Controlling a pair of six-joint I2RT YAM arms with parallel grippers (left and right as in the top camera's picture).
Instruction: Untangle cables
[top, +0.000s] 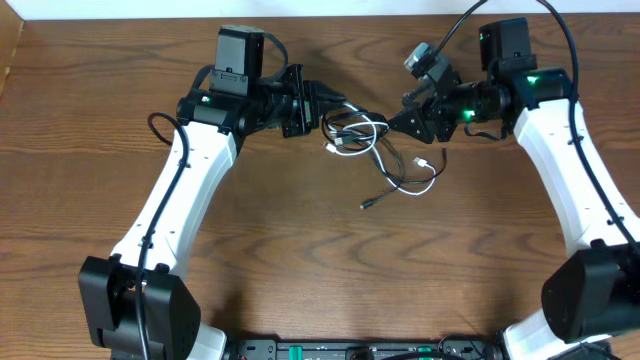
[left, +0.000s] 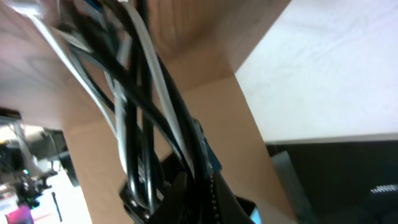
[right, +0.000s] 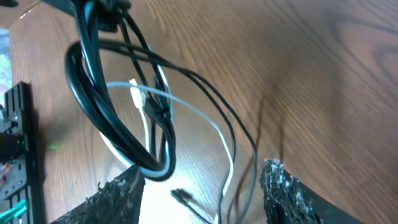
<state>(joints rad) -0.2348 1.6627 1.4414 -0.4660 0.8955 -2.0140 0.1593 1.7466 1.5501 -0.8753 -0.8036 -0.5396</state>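
The left arm reaches in from the left side of the table (top: 300, 250). The left gripper (top: 322, 108) points to the right and is pinched tight on the cables (top: 355, 132). In the left wrist view, the black cable (left: 134, 124) and the white cable (left: 158, 81) run down together in a bunch. They go in between the dark fingers (left: 186, 196) at the bottom.

The cables hang above the middle of the table, near the far edge, between the two grippers. Seen from above, they make a small messy knot of loops, with the black cable (top: 350, 120) and the white cable (top: 342, 150) wound through each other. From the knot, loose ends trail down toward the near side. A white plug (top: 423, 165) hangs to the right of them, and a black plug (top: 367, 205) hangs lowest, above the wood.

The right gripper (top: 398, 124) points left at the knot, just beside it. In the right wrist view its two fingers (right: 118, 196) are spread wide apart and hold nothing. The right gripper (right: 202, 186) has the cables in front of it. There, the black cable (right: 106, 127) makes a thick loop on the left. The white cable (right: 205, 118) curves across and runs down between the fingers. A white plug (right: 135, 93) shows inside the loop.
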